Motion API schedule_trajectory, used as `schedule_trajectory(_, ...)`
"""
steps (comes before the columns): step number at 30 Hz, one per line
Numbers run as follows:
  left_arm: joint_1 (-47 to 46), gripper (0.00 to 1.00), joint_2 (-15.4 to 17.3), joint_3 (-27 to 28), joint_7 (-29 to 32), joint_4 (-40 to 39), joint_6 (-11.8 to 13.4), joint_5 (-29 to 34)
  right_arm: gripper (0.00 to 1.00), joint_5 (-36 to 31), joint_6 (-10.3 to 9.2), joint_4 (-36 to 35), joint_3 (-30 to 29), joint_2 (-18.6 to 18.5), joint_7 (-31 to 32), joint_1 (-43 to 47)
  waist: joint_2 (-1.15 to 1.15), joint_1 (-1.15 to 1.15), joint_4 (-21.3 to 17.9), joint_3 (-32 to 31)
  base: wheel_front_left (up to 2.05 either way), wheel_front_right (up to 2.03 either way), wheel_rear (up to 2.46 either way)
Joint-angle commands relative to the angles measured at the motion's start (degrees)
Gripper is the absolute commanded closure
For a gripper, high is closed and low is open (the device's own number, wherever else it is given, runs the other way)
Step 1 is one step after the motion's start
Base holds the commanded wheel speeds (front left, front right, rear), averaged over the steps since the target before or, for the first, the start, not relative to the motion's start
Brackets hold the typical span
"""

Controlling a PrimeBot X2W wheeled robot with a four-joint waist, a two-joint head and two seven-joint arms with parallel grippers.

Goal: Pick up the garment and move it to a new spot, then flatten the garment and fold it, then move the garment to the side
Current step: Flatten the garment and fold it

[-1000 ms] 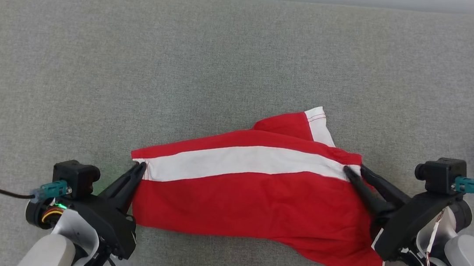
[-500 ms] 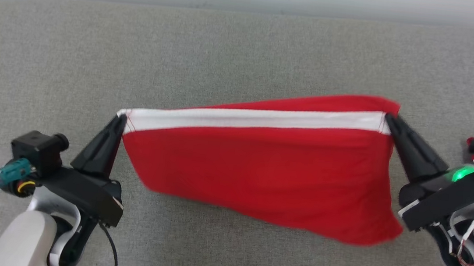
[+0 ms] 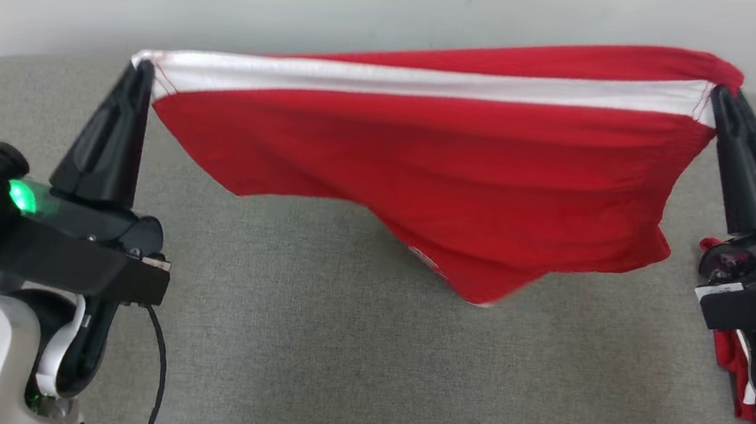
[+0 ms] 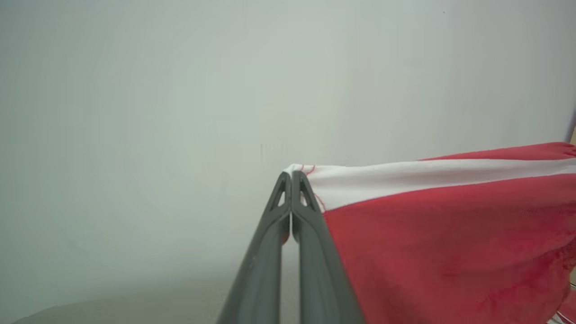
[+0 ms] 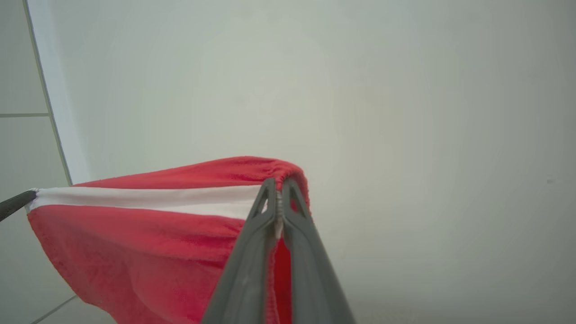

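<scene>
Garment (image 3: 426,154) hung in the air, clear above the grey cushion (image 3: 334,362), its red cloth sagging to a low point just right of the middle. Up at its white band (image 3: 433,84) both top corners were pinched tight: left gripper (image 3: 143,71) closed hard on the left corner, right gripper (image 3: 720,100) closed hard on the right, the band stretched between them. Behind it all stood a pale wall (image 3: 231,0).

A plain, home-like room: a grey upholstered cushion (image 3: 346,377) meets a bare pale wall (image 3: 302,0) at twelve o'clock.
</scene>
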Motion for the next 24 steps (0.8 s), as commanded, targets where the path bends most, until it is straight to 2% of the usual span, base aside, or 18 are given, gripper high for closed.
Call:
schedule_trajectory(1,-0.8,1.00,0.4,0.4,0.2,-2.0,0.9,1.0,1.00,-1.1,-0.04,-1.3,-1.4,0.7,0.3,0.9,0.00,0.01,-0.6,-1.3,0.00,0.00,0.00)
schedule_trajectory(7,-3.2,1.00,1.0,-0.4,1.6,-7.8,1.6,2.8,1.00,-3.5,-0.04,-4.2,-5.4,3.5,1.7,2.2,0.00,0.01,-0.8,-2.7,0.00,0.00,0.00)
schedule_trajectory(12,-5.6,1.00,1.2,-1.6,3.1,-8.0,1.2,3.5,1.00,-4.5,-0.04,-4.0,-6.1,5.1,2.7,0.9,0.00,0.01,-0.9,-2.7,0.00,0.00,0.00)
schedule_trajectory(18,-11.8,1.00,0.5,-2.9,3.6,-0.6,-0.9,1.9,1.00,-4.7,-0.04,1.8,-4.0,6.2,1.3,-6.1,0.00,0.01,-1.2,-0.5,0.00,0.00,0.00)
schedule_trajectory(24,-23.5,1.00,-1.6,-4.3,1.5,13.3,-3.5,2.2,1.00,-5.5,-0.04,13.2,2.8,6.6,-3.1,-19.9,0.00,0.01,-1.4,2.7,0.00,0.00,0.00)
